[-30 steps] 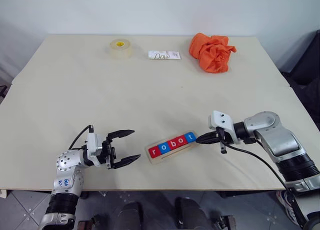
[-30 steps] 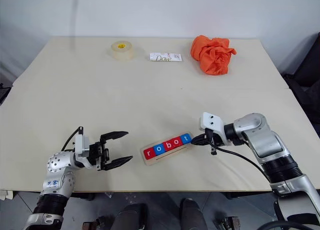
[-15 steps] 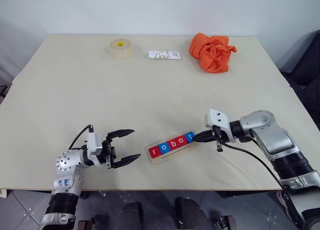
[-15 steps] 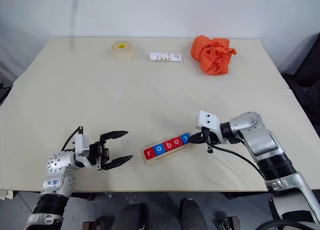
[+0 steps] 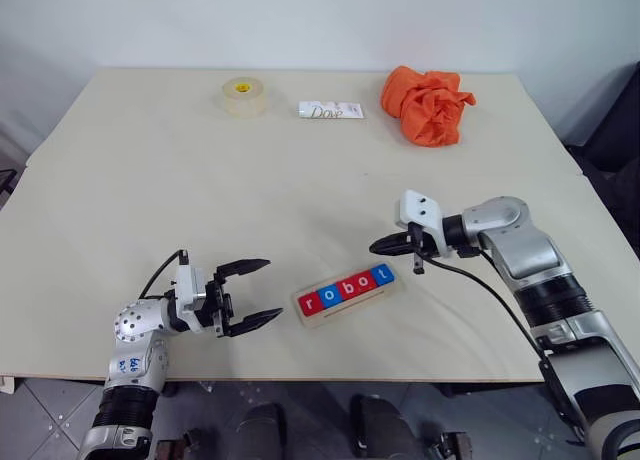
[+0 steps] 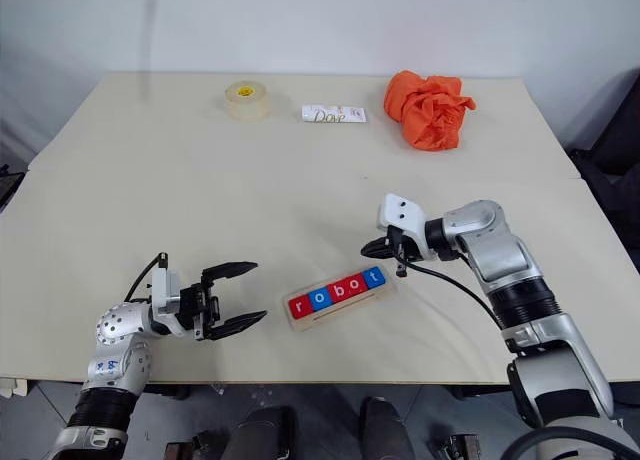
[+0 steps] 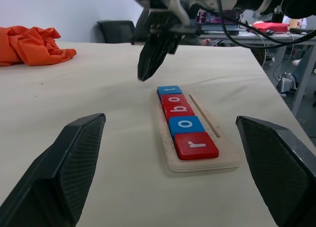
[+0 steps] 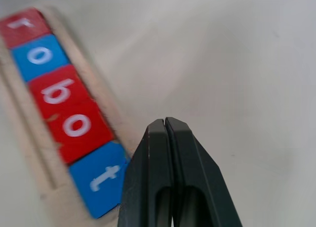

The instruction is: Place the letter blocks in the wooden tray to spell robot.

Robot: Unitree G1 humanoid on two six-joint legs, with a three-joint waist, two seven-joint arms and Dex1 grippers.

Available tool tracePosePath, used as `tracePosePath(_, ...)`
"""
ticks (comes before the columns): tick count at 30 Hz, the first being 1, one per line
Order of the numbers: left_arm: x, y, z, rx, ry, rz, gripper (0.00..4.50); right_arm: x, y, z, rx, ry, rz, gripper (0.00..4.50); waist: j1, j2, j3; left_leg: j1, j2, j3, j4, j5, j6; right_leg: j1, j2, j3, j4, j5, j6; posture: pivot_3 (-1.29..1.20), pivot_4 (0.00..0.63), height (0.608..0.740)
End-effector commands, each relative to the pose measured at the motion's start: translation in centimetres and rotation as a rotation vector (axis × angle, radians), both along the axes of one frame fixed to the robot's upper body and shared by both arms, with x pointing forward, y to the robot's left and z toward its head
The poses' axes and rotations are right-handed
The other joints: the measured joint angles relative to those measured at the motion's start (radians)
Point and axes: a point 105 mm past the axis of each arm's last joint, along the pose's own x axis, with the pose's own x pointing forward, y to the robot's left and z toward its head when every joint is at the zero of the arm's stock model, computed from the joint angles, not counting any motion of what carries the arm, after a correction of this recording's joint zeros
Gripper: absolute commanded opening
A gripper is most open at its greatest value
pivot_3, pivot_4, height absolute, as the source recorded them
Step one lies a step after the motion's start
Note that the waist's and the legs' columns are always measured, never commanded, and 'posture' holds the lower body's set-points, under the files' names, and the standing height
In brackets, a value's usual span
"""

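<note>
Five tiles [image 5: 346,289] sit in the tray [image 5: 322,318], lower centre of the left eye frame, reading r-o-b-o-t: red, blue, red, red, blue. Row is flush, tile edge to tile edge, lying along one side of the tray; a thin groove runs along the free strip of wood beside it. Spelling looks done.

Right gripper [image 5: 377,246] hangs just up and right of the t end, clear of tray and tiles, fingers pressed together, nothing held. Left gripper [image 5: 256,293] is at lower left, near the r end but apart from it, fingers [image 7: 69,170] spread wide, empty.

Handling, as a judgement: tiles look rigid, light, smooth-faced, thin, so there is little edge to pinch. Packed this tight, only the end tiles offer free sides. A closed fingertip nudge on the end face seems safer than a pinch for any straightening. Tray looks like light stiff wood, likely to slide on the table if pushed. Best hold would be across its long sides, mid-length.
</note>
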Motion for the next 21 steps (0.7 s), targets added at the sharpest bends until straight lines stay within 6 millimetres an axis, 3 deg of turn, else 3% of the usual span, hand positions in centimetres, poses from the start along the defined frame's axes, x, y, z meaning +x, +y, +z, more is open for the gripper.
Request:
tracePosePath(1,-0.2,0.2,0.5,-0.001,-0.030,0.011,4.50,0.7,0.3,-0.2,-0.028,-0.036,0.015,0.04,0.000,0.000,0.000,0.000,0.000,0.000,0.000,0.000,0.000,0.000,0.000,0.000,0.000,0.000,0.000,0.00,0.150,0.740)
tracePosePath(21,-0.2,0.8,0.6,0.010,-0.035,0.030,4.50,-1.1,-1.6,-1.4,-0.133,0.022,0.111,0.04,0.000,0.000,0.000,0.000,0.000,0.000,0.000,0.000,0.000,0.000,0.000,0.000,0.000,0.000,0.000,0.00,0.150,0.740)
